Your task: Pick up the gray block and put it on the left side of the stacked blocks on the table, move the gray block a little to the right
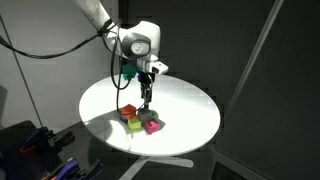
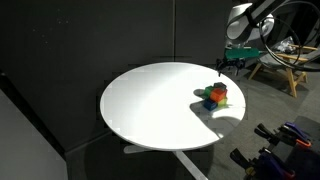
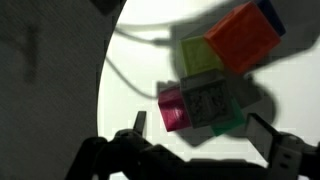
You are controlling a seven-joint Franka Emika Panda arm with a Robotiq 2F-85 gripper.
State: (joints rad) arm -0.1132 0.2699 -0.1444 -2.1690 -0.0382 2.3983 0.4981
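As the spread gripper hovers, the gray block lies beneath.

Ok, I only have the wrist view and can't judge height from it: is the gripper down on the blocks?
Observer: No. In an exterior view the gripper hangs above the block cluster, with a gap showing between them.
Operator: Is anything else on the table that I might hit?
Observer: Both exterior views show only that cluster on the round white table.
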